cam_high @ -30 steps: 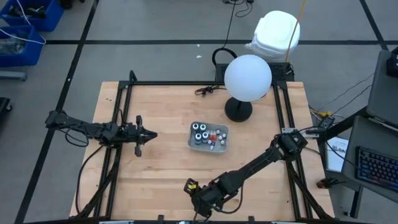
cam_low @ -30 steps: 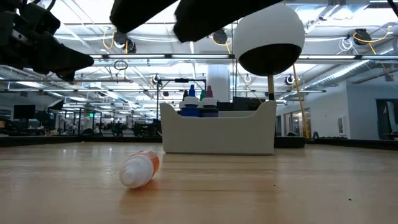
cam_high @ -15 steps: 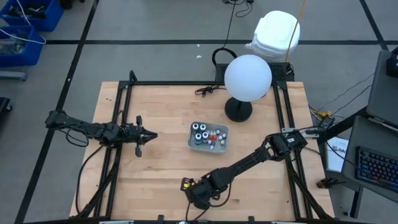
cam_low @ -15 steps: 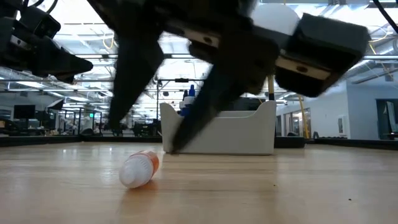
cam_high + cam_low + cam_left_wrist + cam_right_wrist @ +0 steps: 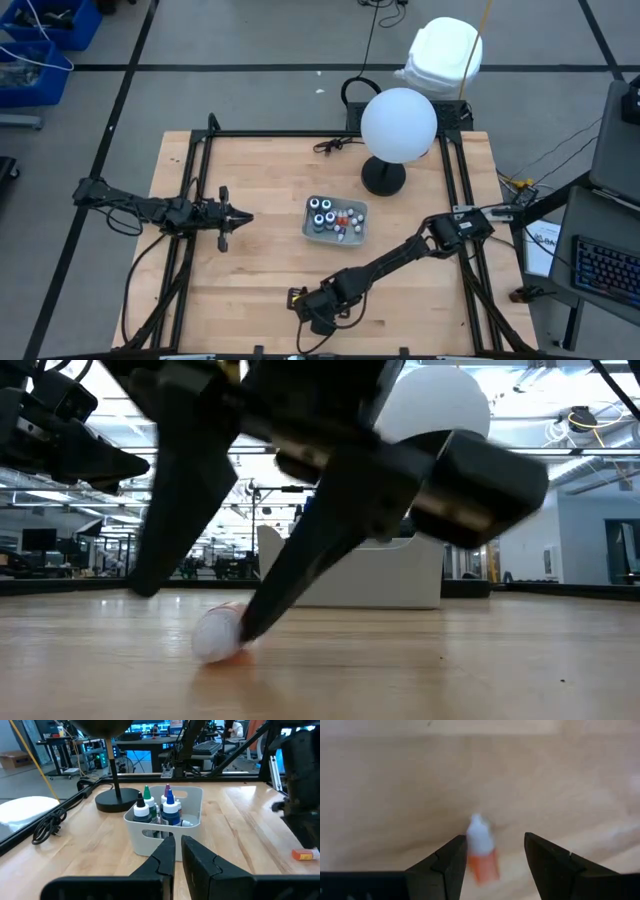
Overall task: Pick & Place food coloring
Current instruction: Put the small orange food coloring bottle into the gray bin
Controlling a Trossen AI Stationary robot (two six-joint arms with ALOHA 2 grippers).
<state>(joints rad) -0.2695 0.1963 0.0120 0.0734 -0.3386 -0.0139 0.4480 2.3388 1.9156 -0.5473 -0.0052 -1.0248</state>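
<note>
Bare worktop (image 5: 260,270) surrounds the fallen bottle (image 5: 481,851); the tray (image 5: 335,220) and lamp (image 5: 397,135) stand well apart toward the far side.

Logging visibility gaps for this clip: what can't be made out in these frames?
- High view: the orange bottle is hidden under the right gripper.
- Low view: the right gripper's fingers cover much of the tray and part of the bottle; contact is unclear.
- Right wrist view: bottle blurred, label unreadable.
- High view: bottles in the tray are too small to count.
- Left gripper: waits left of the tray.
</note>
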